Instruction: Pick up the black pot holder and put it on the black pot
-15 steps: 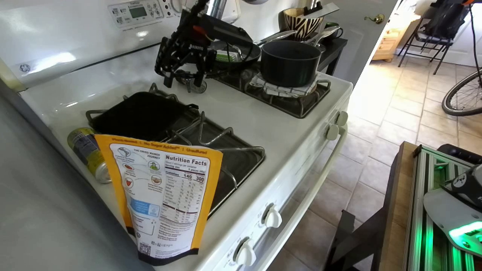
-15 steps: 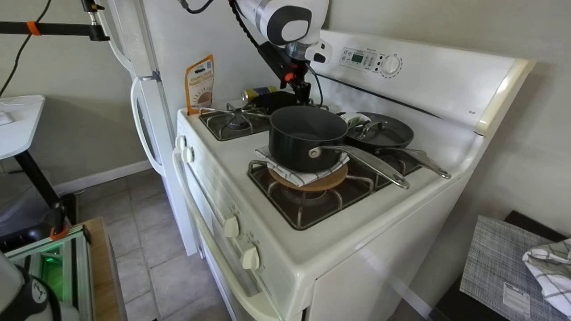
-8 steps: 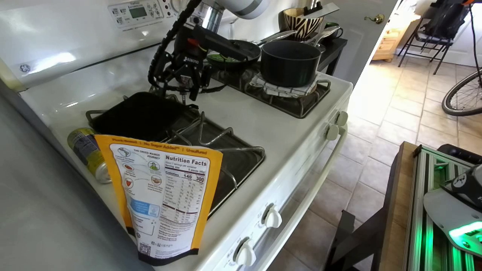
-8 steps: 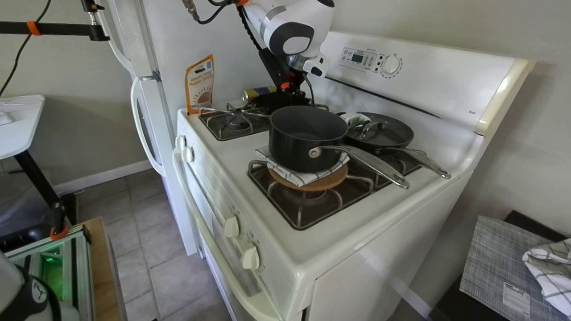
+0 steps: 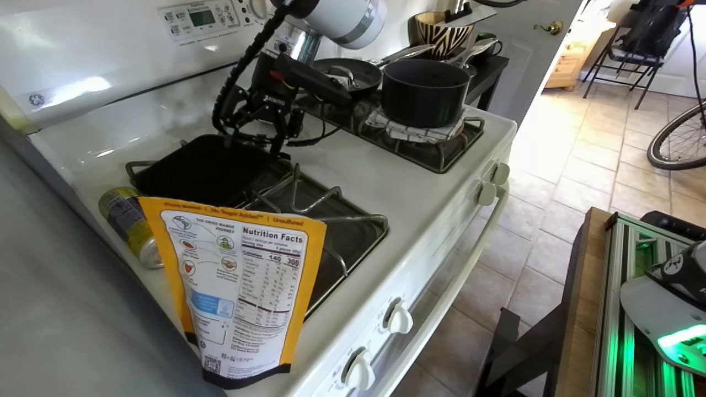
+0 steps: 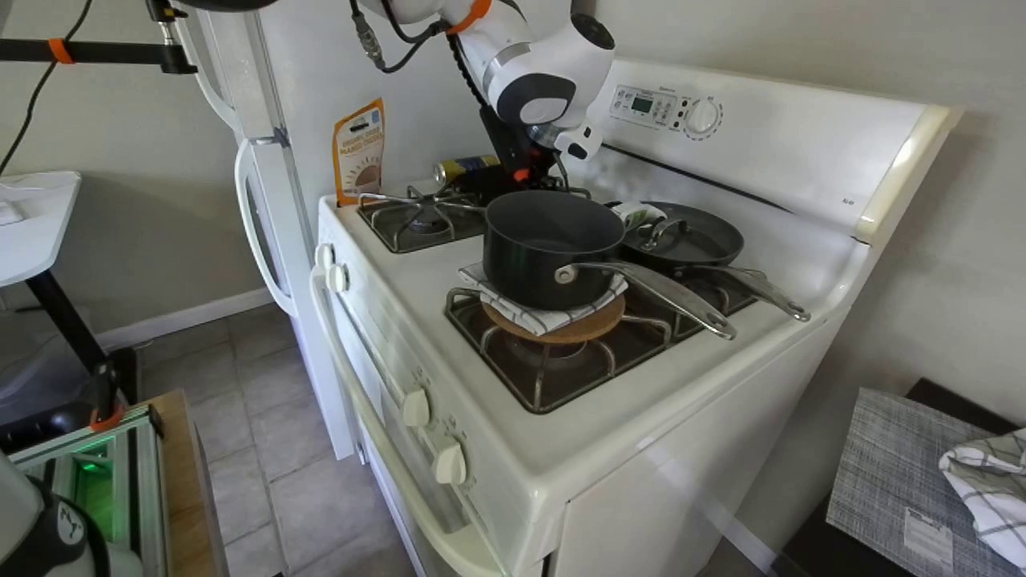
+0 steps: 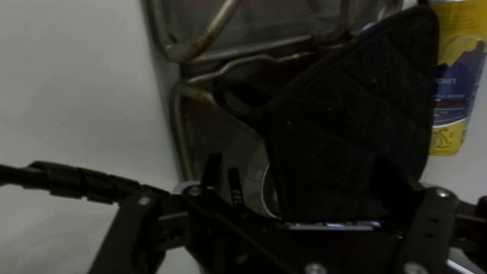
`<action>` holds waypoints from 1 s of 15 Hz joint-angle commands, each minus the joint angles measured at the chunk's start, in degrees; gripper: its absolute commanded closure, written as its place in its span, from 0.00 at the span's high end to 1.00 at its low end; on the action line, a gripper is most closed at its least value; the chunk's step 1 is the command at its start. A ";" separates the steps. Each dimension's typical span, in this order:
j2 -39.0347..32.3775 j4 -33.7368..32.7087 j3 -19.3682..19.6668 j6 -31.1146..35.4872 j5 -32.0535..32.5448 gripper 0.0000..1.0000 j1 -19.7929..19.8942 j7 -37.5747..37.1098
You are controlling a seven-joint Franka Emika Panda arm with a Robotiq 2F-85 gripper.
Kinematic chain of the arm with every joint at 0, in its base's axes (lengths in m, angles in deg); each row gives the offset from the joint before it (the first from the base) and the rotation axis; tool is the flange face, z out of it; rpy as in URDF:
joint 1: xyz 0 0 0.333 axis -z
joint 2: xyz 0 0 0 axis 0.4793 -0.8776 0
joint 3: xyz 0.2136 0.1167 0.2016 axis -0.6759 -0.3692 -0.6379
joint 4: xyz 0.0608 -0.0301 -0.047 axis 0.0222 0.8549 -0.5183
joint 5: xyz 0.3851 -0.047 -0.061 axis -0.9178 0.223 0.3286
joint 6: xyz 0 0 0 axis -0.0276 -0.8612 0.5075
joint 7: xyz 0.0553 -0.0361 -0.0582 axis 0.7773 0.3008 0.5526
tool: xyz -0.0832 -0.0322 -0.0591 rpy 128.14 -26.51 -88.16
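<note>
The black pot holder (image 5: 198, 171) lies flat on a burner grate. It is partly hidden in an exterior view (image 6: 479, 181) and fills the right middle of the wrist view (image 7: 350, 110), with its loop toward the grate. My gripper (image 5: 252, 146) is open and empty at the pot holder's edge. In the wrist view (image 7: 304, 179), one finger is over the pad and the other beside its edge. I cannot tell if they touch it. The black pot (image 5: 423, 96) stands upright on a checked cloth on another burner, also seen in an exterior view (image 6: 525, 260).
A yellow can (image 5: 129, 226) lies beside the pot holder. An orange-edged pouch (image 5: 242, 286) stands at the stove's front corner. A shallow pan with a lid (image 6: 689, 234) sits behind the pot. The pot's long handle (image 6: 665, 292) sticks out sideways.
My gripper has moved down and closer to the pot holder, with its fingers staying spread. The pot holder and the pot have not moved.
</note>
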 commanded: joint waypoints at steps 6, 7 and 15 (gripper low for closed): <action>-5.28 -6.37 -3.76 -2.30 -7.86 0.31 2.64 3.57; -5.76 -6.78 -3.73 -2.21 -8.10 0.24 2.66 3.55; 0.15 -3.60 -2.54 -2.35 -6.52 0.00 3.30 4.84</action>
